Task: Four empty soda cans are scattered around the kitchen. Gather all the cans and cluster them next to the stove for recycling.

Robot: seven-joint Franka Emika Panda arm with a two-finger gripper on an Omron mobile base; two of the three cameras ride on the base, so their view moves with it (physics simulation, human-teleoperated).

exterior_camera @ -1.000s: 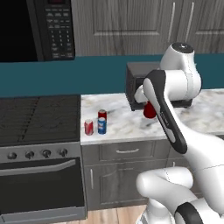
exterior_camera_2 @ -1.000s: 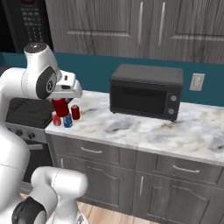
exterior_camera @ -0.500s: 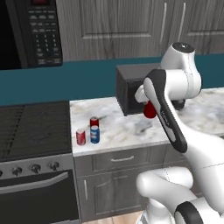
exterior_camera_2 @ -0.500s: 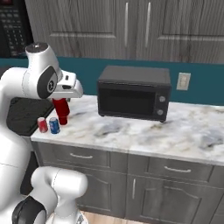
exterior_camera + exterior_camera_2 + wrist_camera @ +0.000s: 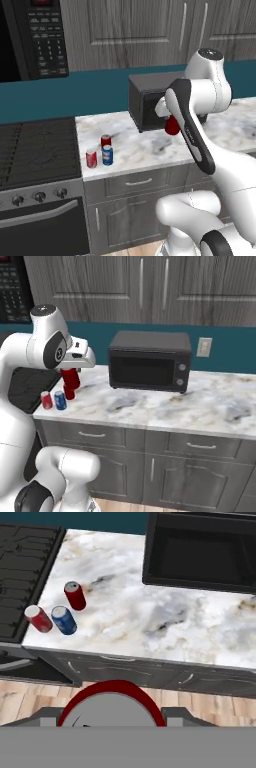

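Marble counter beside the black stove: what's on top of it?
Three soda cans clustered near the stove: two red, one blue. Further right sits a boxy black toaster oven. The arm covers part of the counter behind it.

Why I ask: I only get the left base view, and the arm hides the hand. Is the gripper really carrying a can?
Observer: Yes. In the hand view, the silvery top of the held red can sits between the finger tips of the gripper.
Operator: Is it upright?
Observer: In the right base view it hangs upright under the hand, left of the boxy toaster oven.
Operator: Are the cans by the stove touching?
Observer: From above, no. The blue can and two red cans stand slightly apart near the stove.
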